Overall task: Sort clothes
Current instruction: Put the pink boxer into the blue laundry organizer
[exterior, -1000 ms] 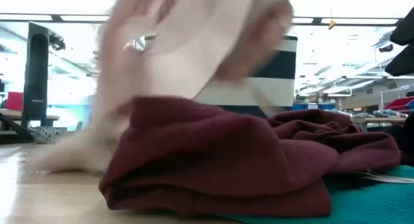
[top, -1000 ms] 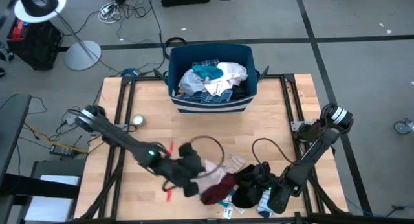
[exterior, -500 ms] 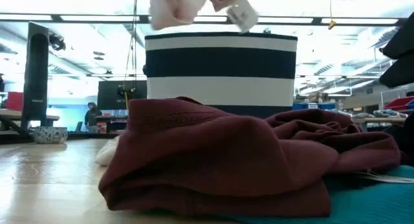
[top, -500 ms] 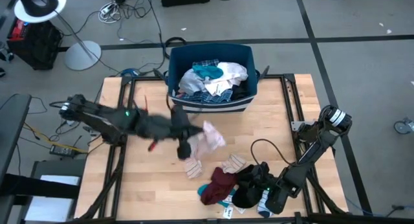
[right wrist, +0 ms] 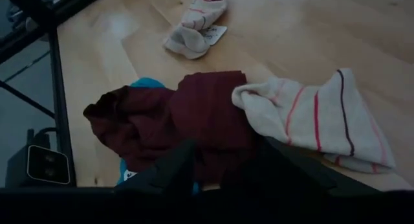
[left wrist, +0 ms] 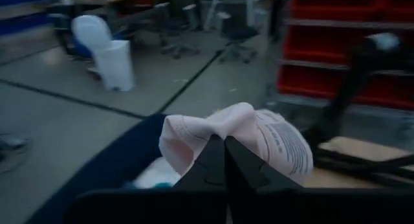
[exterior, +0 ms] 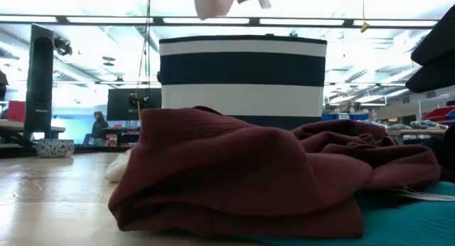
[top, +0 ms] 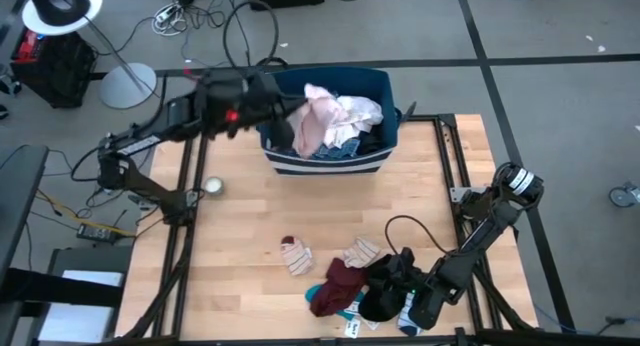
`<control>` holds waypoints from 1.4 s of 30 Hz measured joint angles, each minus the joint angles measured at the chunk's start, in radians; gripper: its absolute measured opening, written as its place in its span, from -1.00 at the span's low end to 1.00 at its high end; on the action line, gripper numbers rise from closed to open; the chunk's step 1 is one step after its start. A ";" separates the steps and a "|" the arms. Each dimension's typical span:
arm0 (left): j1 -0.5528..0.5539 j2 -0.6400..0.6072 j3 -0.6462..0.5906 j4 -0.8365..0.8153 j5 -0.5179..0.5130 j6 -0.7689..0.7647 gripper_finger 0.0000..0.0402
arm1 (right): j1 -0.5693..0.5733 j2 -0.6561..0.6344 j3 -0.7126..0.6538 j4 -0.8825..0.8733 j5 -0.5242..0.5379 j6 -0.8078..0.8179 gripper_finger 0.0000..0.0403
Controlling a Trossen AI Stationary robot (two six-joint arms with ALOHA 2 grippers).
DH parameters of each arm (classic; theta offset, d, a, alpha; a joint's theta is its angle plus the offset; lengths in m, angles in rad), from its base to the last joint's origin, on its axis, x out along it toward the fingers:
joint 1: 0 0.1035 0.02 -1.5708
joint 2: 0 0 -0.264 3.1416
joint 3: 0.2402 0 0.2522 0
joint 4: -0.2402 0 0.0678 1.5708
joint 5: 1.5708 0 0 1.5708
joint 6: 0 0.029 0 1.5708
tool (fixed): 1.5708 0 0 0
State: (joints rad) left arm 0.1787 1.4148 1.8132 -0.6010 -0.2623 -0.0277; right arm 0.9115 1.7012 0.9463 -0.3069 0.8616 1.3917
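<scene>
My left gripper (top: 287,123) is shut on a pale pink garment (top: 316,116), held high over the dark blue bin (top: 325,162), which is full of clothes. The garment also shows in the left wrist view (left wrist: 187,136) and at the top of the low view (exterior: 217,1). On the table near the front lie a maroon garment (top: 338,284), a teal one (top: 318,292) under it, a striped sock (top: 360,253) and a small sock (top: 295,256). My right gripper (right wrist: 226,162) is open, low at the near right, just beside the maroon garment (right wrist: 181,114). My left gripper pinches a bunched fold of the pink garment (left wrist: 217,130) between its two shut fingers. The garment is lifted clear and hangs over the bin's left part, its white label (left wrist: 284,143) sticking out beside the fingers.
A small round object (top: 213,186) sits on the table's left side. The bin stands at the far middle, striped white and navy in the low view (exterior: 242,75). White tags (top: 355,328) lie at the near edge. Bare wood lies between the bin and the socks.
My left gripper has risen from the table by the maroon garment and swung toward the far edge with the pink garment. The garment has been lifted clear of the table and now hangs over the bin. The maroon heap and socks stay put.
</scene>
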 joint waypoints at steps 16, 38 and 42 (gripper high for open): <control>0.191 0.275 -0.221 -0.009 0.072 -0.003 -0.95 | -0.076 -0.002 0.000 0.032 -0.003 -0.061 -0.10; 0.375 0.434 -0.158 0.020 0.551 -0.230 -0.39 | -0.122 -0.002 0.000 0.072 -0.079 -0.165 -0.10; 0.330 0.326 -0.121 -0.045 0.414 -0.176 -0.39 | -0.121 -0.002 0.000 0.077 -0.080 -0.162 -0.10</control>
State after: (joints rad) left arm 0.5084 1.7407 1.6920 -0.6455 0.1518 -0.2036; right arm 0.7901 1.6993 0.9459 -0.2296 0.7816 1.2293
